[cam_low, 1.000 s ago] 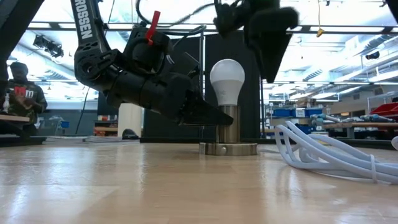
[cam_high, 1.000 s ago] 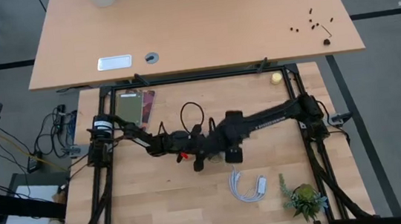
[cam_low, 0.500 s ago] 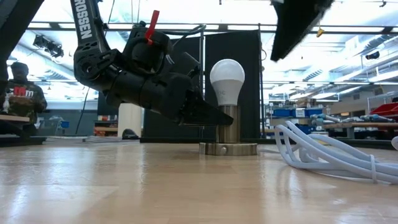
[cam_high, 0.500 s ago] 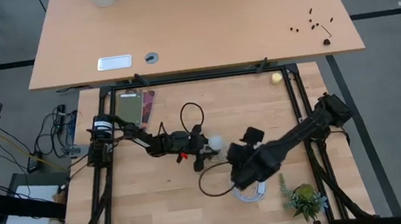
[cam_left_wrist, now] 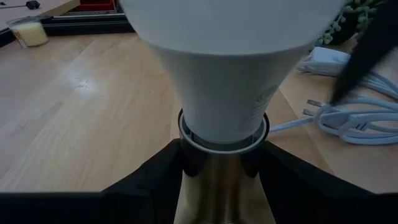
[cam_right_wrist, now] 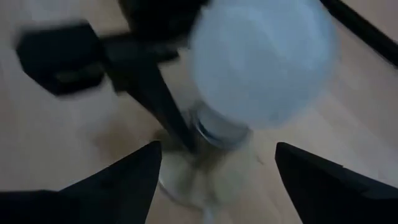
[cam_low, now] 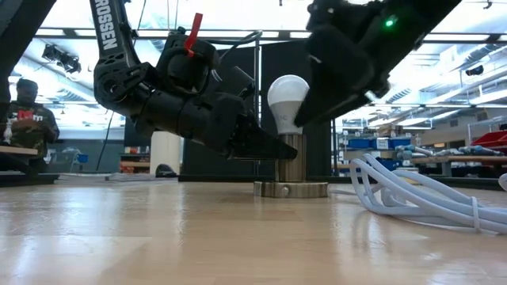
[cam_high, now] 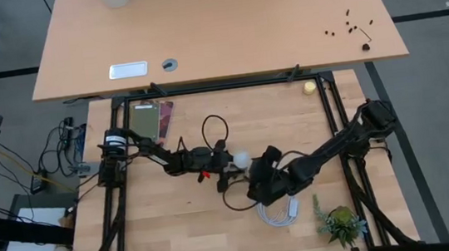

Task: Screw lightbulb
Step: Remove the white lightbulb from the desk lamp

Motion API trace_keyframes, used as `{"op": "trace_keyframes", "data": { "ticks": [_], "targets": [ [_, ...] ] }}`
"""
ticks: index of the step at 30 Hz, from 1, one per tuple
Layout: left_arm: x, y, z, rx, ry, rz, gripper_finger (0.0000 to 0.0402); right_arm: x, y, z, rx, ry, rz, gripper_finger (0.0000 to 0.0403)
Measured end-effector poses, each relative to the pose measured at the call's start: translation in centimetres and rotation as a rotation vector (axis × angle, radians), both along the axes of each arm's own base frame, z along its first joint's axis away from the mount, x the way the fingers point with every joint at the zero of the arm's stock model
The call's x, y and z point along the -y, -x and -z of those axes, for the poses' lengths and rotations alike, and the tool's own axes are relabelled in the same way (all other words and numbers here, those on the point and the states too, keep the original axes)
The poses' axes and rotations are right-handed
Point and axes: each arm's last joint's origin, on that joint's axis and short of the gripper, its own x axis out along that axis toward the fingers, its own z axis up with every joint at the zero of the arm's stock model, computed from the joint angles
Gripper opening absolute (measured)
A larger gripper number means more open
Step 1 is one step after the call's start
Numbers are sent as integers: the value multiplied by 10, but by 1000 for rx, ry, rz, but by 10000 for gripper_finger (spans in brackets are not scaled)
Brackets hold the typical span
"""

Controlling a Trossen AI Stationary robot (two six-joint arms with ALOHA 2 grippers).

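High view: the right gripper point(cam_high: 257, 182), which half a second ago was already close by, is beside the lightbulb point(cam_high: 243, 158), likely to regrip and turn it again.

Low view: one lightbulb stands upright in one socket post point(cam_low: 290, 162) mid-table; the left gripper point(cam_low: 273, 148) clamps that post.

Right wrist view: the right fingers point(cam_right_wrist: 134, 177) stand apart, holding nothing.

Matt frosted lightbulb point(cam_low: 288, 101), brushed-metal socket point(cam_low: 290, 168)
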Motion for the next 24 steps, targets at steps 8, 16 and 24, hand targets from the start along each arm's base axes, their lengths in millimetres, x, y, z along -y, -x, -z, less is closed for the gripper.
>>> {"op": "trace_keyframes", "data": {
  "ticks": [8, 16, 24],
  "targets": [
    [0, 0, 0, 1, -1, 0, 201, 15, -7, 16, 145, 4, -19, 321],
    [0, 0, 0, -1, -1, 0, 201, 11, 1, 5, 169, 98, 22, 317],
    [0, 0, 0, -1, -3, 1, 201, 20, 27, 15, -55, 54, 156, 302]
  ]
}}
